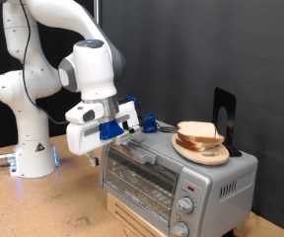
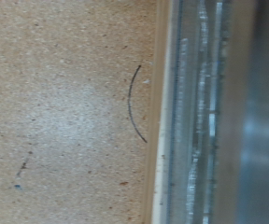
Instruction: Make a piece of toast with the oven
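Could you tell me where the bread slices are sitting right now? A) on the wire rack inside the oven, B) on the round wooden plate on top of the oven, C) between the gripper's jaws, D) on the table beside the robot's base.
B: in the exterior view the bread slices rest on the round wooden plate atop the oven.

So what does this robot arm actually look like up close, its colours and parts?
The arm is glossy white with rounded segments and dark grey bands at the joints. Its base carries a small triangular warning sticker and glows faintly blue at the bottom, where cables run off. The gripper is a white block with bright blue parts and dark fingers.
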You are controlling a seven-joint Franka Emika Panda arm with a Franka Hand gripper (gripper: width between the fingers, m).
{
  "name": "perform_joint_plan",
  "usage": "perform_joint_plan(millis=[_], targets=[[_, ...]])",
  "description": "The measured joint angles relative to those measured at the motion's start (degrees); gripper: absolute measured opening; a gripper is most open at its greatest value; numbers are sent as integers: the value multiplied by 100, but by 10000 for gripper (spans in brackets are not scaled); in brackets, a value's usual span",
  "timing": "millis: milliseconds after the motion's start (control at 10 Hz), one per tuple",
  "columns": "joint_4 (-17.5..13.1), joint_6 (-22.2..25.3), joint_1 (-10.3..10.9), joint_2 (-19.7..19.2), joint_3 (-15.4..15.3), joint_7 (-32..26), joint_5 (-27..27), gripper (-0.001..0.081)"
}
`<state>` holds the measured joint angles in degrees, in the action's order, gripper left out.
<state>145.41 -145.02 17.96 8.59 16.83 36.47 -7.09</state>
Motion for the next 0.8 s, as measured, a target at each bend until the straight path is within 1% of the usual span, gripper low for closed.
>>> perform_joint_plan(millis=[300, 600, 800], targets=[[7, 8, -92, -9, 132, -160, -25, 809], [-35, 113, -102, -4, 260, -416, -144, 809], [-78, 245, -106, 21, 307, -437, -145, 809]])
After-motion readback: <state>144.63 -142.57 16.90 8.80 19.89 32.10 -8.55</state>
